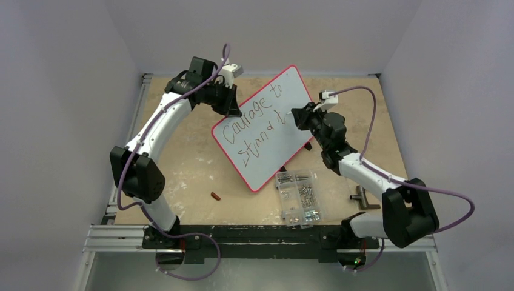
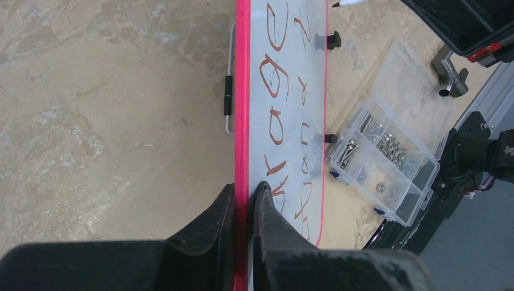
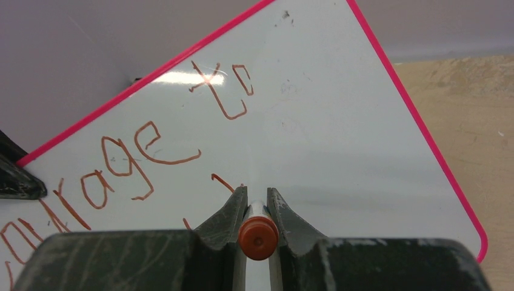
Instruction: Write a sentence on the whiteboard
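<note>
1. Overhead, the whiteboard (image 1: 273, 160) is seen propped at a tilt over the middle of the worktop (image 1: 188, 163), its lowest corner just beside a clear box of screws (image 1: 298, 197). Its upper left edge is clamped by the left fingers (image 1: 232, 108), which are closed on the rim. The sentence (image 1: 253, 124) is read as "Courage to" on the first line and "Stand" plus one further stroke on the second. The right fingers (image 1: 299, 117) are held at the board's face, just past that last stroke. A small red-brown cap (image 1: 215, 196) lies on the worktop, well apart from the board.
2. From the left wrist, the board is seen nearly edge-on, with its pink rim pinched between the two dark fingers. The red-brown letters run up the face. Two black clips (image 2: 333, 40) are seen along the far edge, on the side of the screw box. The marker (image 2: 347, 3) shows at the top, its tip close to the board.
3. From the right wrist, the marker's red-brown end is seen gripped between the closed fingers and pointed at the board below "to". The tip is hidden, so contact cannot be told.
</note>
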Action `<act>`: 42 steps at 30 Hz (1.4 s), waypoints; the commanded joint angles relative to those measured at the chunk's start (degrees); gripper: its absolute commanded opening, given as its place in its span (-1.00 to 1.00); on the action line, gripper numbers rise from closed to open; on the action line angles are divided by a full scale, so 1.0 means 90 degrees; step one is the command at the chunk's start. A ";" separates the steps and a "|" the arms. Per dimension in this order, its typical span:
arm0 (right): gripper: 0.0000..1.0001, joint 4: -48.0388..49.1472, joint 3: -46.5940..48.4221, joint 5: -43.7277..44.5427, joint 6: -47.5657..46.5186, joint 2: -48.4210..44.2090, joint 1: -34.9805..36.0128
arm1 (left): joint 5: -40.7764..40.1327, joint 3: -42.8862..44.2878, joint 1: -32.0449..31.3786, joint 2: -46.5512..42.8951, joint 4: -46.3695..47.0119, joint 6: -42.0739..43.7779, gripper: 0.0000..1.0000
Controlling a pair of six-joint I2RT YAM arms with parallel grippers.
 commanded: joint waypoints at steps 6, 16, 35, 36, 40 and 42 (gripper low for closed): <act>-1.00 0.0109 0.0264 0.0188 -0.0128 -0.0188 0.0027 | -0.1150 -0.0115 0.0021 -0.0185 -0.0171 0.0487 -1.00; -1.00 0.0249 0.0240 0.0215 -0.0204 -0.0013 -0.0103 | -0.1309 -0.0262 0.0022 -0.0297 0.0027 0.0359 -1.00; -1.00 0.0445 0.0583 0.0041 -0.0064 0.0391 -0.0127 | -0.1351 -0.0280 0.0012 -0.0296 -0.0074 0.0397 -1.00; -1.00 0.0444 0.0599 0.0046 -0.0066 0.0405 -0.0120 | -0.1356 -0.0302 0.0003 -0.0312 -0.0064 0.0397 -1.00; -1.00 0.0446 0.0659 0.0032 -0.0066 0.0460 -0.0122 | -0.1356 -0.0315 -0.0010 -0.0321 -0.0066 0.0402 -1.00; -1.00 0.0454 0.0689 0.0020 -0.0066 0.0513 -0.0120 | -0.1360 -0.0317 -0.0010 -0.0336 -0.0076 0.0397 -1.00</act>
